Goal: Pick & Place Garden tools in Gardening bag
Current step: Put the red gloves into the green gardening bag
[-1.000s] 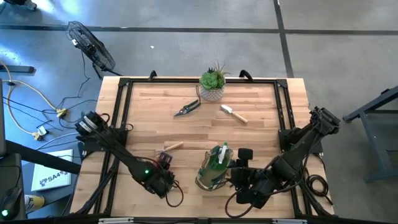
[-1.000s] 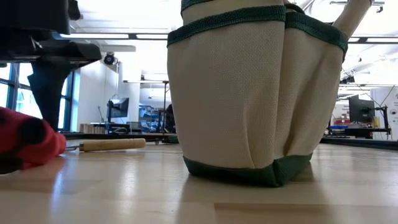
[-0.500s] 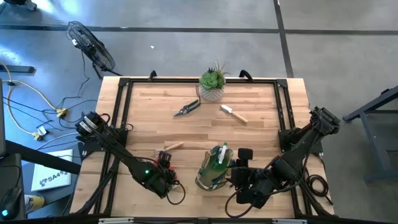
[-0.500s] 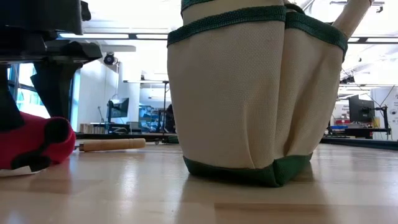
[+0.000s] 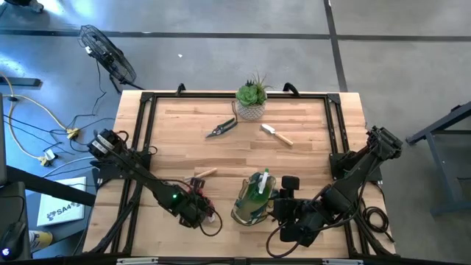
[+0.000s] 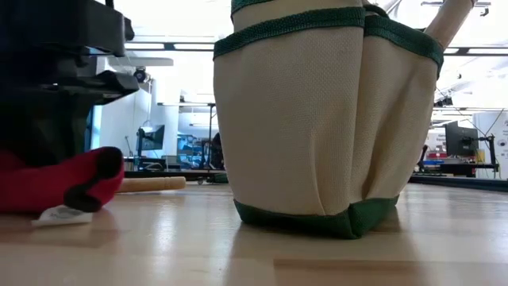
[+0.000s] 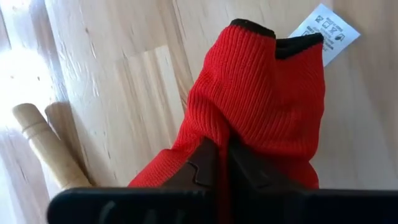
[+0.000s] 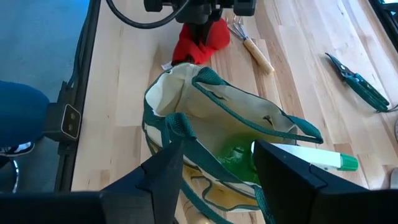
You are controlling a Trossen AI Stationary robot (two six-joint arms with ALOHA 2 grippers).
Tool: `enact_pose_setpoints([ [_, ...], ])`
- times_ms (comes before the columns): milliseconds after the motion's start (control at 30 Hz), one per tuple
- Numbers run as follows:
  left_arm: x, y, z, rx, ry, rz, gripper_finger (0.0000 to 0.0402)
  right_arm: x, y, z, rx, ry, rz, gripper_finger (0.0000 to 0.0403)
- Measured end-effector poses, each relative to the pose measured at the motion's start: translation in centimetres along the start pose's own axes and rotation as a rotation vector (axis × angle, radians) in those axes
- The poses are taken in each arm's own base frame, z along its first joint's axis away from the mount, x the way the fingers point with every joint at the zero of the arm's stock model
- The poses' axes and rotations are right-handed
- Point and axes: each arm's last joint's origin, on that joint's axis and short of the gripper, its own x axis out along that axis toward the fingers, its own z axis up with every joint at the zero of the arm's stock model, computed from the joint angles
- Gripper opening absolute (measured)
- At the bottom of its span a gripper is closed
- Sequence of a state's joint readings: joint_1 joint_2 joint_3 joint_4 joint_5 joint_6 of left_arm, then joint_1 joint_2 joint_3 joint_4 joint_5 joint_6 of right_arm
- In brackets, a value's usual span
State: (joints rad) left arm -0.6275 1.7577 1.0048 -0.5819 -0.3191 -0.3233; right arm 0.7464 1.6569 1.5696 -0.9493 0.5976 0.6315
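A red knitted glove (image 7: 261, 106) with a black cuff and a white tag (image 6: 59, 214) lies on the table near its front edge, left of the gardening bag (image 5: 252, 200). My left gripper (image 7: 222, 146) points down and is shut on the glove. The bag stands upright on its base, its mouth open, with a green-and-white piece (image 8: 311, 158) inside. My right gripper (image 8: 217, 165) hangs open just above the bag's right rim. A wooden-handled rake (image 8: 254, 48) lies just beyond the glove. My left gripper pinches a raised fold of the red knit (image 7: 219, 127) in the glove's middle between its two fingers. It comes from above, slanting down. The glove rests on the table, its cuff end (image 6: 95, 179) bulging out toward the bag.
Farther back lie pruning shears (image 5: 221, 129) and a wooden-handled trowel (image 5: 277, 135). A green plant in a white pot (image 5: 252, 99) stands at the far edge. Bare tabletop stretches between these and the bag. A black frame (image 5: 140, 147) borders the table.
My left gripper has sunk onto the red glove, shifted a little toward the bag and shut on it. The glove has bunched up and its cuff end has slid toward the bag, and the white tag now shows on the table.
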Motion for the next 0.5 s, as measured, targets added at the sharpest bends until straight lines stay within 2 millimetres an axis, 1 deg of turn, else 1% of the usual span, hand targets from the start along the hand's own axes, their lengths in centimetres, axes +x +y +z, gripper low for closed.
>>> enact_pose_setpoints([
  [100,-1.0,0.3,0.2,-0.017,-0.014,0.007,0.0007,0.0,0.0,0.0,-0.001,0.0,0.0,0.0188],
  [200,-3.1,1.0,0.5,-0.001,0.036,0.071,0.0004,-0.1,0.2,-0.1,-0.008,-0.004,0.0,0.0188],
  [267,-5.4,1.6,1.5,0.001,0.037,0.112,0.0004,-0.3,0.4,-0.3,-0.017,-0.006,0.005,0.0188],
  [367,-10.1,2.9,3.5,-0.027,-0.021,0.191,0.0003,-0.6,0.7,-0.5,-0.027,-0.022,-0.007,0.0188],
  [400,-11.6,3.3,4.2,-0.04,-0.061,0.217,0.0003,-0.8,0.8,-0.6,-0.03,-0.032,-0.018,0.0188],
  [500,-16.3,4.4,6.5,-0.135,-0.272,0.263,0.0003,-1.1,1.1,-0.9,-0.043,-0.059,-0.045,0.0188],
])
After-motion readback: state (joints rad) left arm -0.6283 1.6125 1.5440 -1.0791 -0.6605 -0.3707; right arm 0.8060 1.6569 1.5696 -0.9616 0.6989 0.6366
